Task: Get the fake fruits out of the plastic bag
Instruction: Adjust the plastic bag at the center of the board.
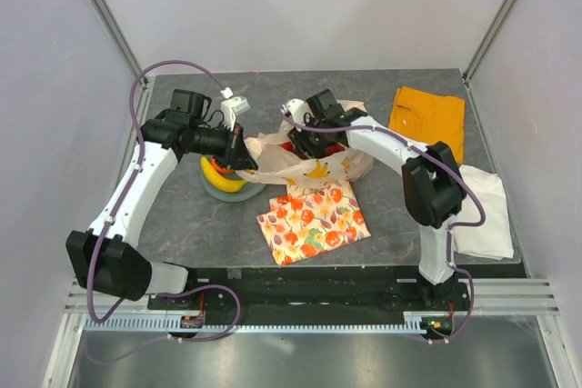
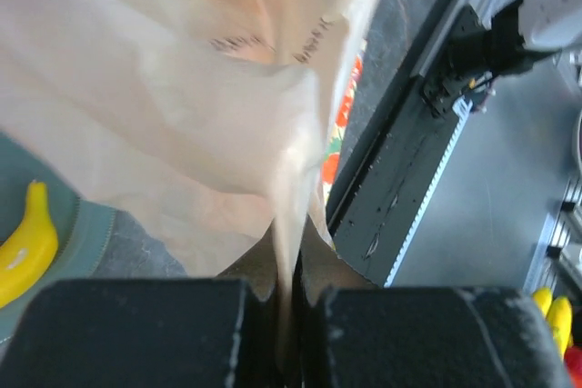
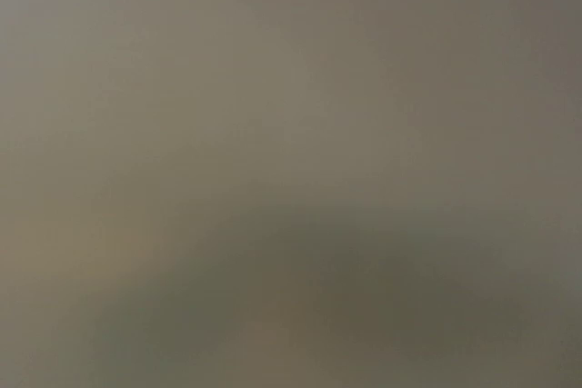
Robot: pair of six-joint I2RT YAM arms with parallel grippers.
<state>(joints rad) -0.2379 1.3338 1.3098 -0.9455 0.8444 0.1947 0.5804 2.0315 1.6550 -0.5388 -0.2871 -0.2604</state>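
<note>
The plastic bag (image 1: 314, 168) lies crumpled in the middle of the bench (image 1: 182, 220), and most of the job looks undone. One banana (image 1: 221, 177) is already out, lying on a teal plate (image 1: 238, 194) just left of the bag. Something red shows at the bag's mouth, so I judge fruit remains inside; how much I cannot tell. The left fingers (image 1: 244, 159) are clamped on the bag's left edge, with film pinched between them. The right fingers (image 1: 309, 144) reach into the bag's mouth from its right. Their own camera gives only blur, so though they stand partly open I cannot tell whether they hold anything.
</note>
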